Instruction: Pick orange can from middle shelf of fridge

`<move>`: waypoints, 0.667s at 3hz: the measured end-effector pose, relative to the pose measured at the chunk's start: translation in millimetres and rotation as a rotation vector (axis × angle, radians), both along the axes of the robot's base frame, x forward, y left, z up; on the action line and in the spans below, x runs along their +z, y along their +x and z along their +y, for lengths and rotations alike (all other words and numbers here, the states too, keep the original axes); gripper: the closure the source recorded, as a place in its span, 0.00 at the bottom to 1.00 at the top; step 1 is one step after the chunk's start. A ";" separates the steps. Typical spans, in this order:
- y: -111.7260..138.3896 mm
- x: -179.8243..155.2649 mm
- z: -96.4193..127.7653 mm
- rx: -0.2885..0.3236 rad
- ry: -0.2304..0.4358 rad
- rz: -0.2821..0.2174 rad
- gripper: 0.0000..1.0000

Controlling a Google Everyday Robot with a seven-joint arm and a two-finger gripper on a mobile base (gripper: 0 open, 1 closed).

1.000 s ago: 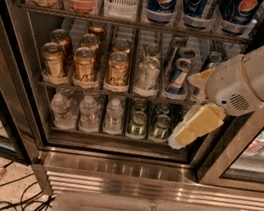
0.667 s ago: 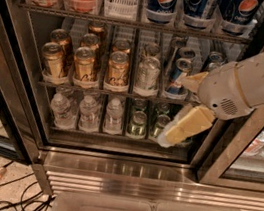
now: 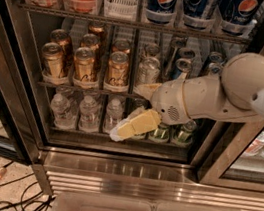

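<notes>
None of the small orange-gold metal cans [image 3: 117, 69] has left the wire middle shelf [image 3: 89, 90] of the dark-framed display fridge [image 3: 121, 169], and the cream claw [image 3: 127, 111] hangs spread and empty near them, so grasping and lifting remain.

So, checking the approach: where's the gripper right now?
In the camera view, the gripper sits centre frame at the fridge, jaws open, just right of the rightmost front orange can on the middle shelf.

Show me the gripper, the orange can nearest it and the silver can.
orange can [image 3: 118, 70]: camera view, label.
silver can [image 3: 148, 71]: camera view, body.
gripper [image 3: 127, 111]: camera view, midway between open fingertips, below both cans.
</notes>
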State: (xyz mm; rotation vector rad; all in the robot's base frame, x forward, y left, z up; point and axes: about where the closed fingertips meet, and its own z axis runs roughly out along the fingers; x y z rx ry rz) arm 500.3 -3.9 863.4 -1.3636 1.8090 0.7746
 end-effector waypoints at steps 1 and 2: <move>10.9 2.3 46.8 0.066 0.035 0.000 0.00; 10.9 2.2 46.8 0.066 0.035 0.000 0.00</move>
